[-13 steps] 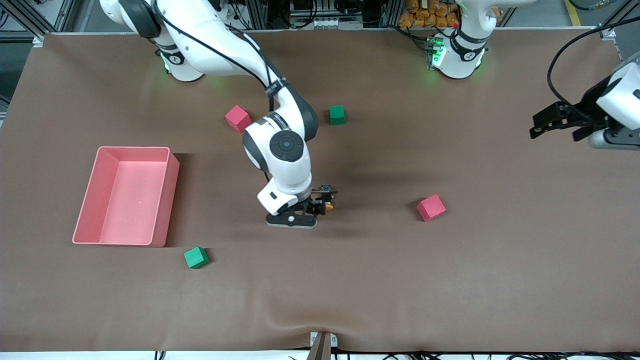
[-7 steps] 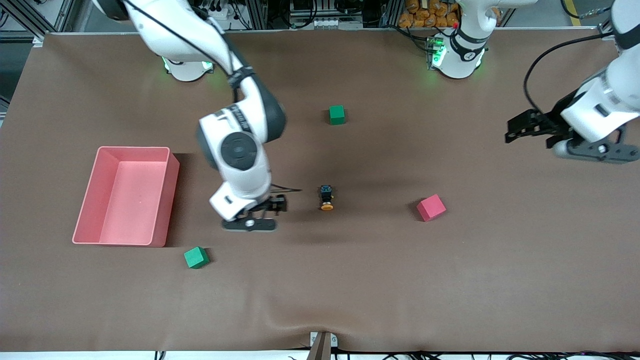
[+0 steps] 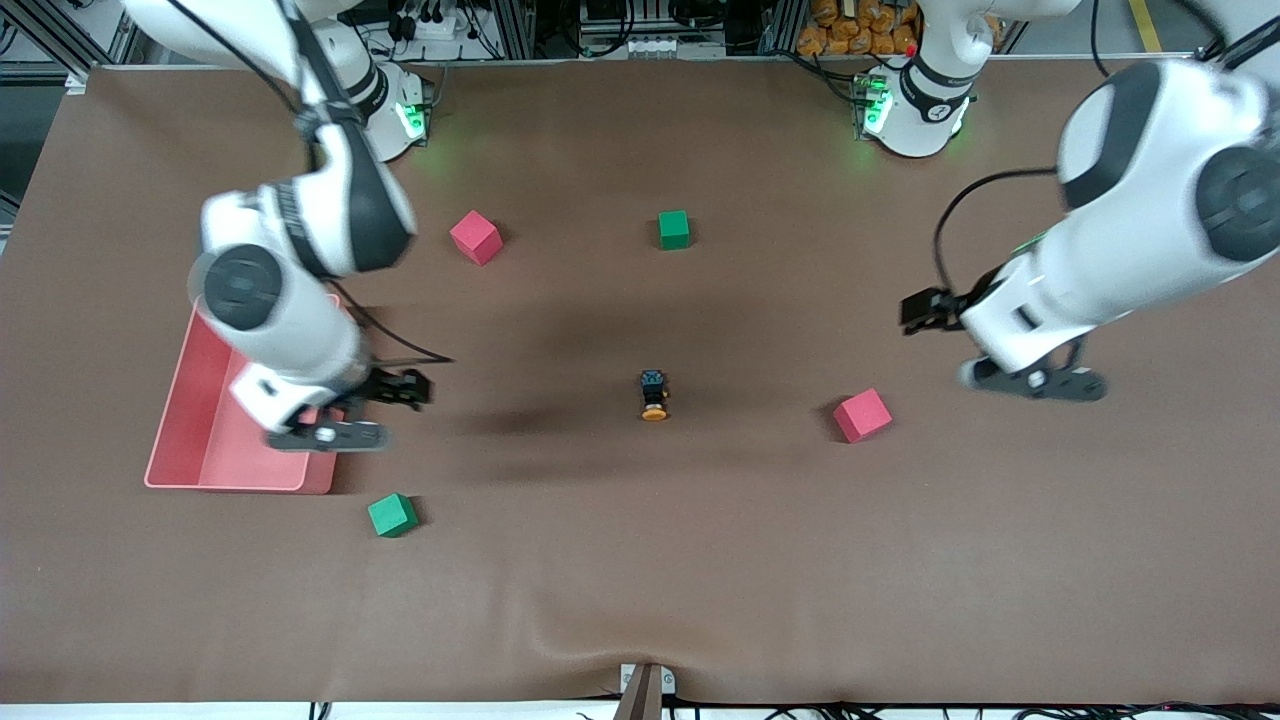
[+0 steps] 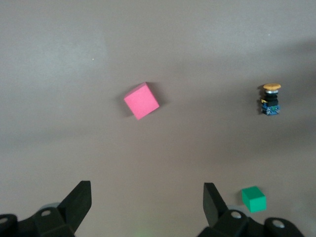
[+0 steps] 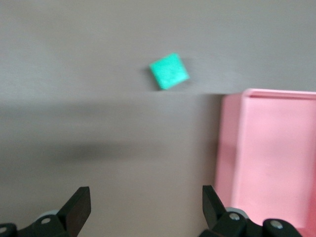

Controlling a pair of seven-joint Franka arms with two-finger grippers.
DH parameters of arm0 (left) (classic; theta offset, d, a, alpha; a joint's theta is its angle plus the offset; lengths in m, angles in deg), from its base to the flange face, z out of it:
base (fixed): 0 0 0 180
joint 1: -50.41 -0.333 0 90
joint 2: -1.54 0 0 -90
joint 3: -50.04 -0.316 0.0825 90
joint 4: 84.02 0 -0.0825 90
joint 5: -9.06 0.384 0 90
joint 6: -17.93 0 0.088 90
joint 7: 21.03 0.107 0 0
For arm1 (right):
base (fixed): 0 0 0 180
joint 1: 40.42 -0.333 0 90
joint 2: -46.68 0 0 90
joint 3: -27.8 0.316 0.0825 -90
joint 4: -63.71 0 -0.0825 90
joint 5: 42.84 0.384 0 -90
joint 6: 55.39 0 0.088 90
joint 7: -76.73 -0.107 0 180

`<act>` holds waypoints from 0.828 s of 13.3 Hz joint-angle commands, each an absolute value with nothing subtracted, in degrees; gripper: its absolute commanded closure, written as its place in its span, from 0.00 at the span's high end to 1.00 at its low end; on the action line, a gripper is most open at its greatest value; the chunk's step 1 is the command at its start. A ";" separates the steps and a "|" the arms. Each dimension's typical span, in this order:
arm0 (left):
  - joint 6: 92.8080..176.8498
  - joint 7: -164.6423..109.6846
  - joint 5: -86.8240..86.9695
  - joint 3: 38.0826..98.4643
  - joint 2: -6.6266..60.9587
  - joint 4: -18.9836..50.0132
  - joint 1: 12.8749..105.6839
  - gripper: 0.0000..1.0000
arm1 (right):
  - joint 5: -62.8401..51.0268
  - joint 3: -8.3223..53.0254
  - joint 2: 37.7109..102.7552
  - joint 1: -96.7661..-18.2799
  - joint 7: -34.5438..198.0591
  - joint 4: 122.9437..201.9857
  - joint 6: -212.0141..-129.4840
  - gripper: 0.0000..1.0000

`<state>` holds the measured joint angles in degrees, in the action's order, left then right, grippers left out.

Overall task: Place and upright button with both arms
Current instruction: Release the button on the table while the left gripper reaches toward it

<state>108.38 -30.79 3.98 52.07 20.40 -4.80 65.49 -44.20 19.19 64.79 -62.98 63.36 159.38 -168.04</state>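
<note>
The button [image 3: 653, 395] lies on its side on the brown table mat, orange cap toward the front camera, black and blue body away from it. It also shows in the left wrist view [image 4: 270, 98]. My right gripper [image 3: 405, 388] is open and empty, in the air beside the pink tray [image 3: 175, 400], well away from the button; its open fingers show in the right wrist view [image 5: 145, 190]. My left gripper [image 3: 915, 310] is open and empty, over the mat toward the left arm's end, near a pink-red cube [image 3: 862, 415]. Its fingers [image 4: 146, 187] stand wide apart.
A second pink-red cube [image 3: 476, 236] and a green cube [image 3: 673, 229] lie farther from the front camera than the button. Another green cube [image 3: 392, 514] lies near the tray's corner, also in the right wrist view [image 5: 169, 70] beside the tray [image 5: 269, 148].
My right gripper let go of the button and swung away to the tray. The button stays lying on the mat. My left arm moved in over the table toward the pink-red cube.
</note>
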 commanded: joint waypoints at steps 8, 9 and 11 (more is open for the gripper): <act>108.45 -45.98 6.25 50.65 32.22 -14.50 75.89 1.00 | -44.51 20.59 44.76 -48.61 74.35 170.93 -159.72 1.00; 108.63 -45.99 6.25 50.83 33.09 -15.11 75.98 1.00 | -44.51 20.59 43.96 -47.47 76.61 170.93 -158.85 1.00; 109.24 -46.08 6.34 50.83 35.72 -17.66 77.03 1.00 | -44.51 20.59 41.68 -44.92 81.80 170.93 -156.57 1.00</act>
<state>109.23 -45.23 5.26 51.54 32.44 -13.57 75.71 -44.19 19.35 45.12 -48.02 77.83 168.80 -157.66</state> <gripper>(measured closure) 0.000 0.000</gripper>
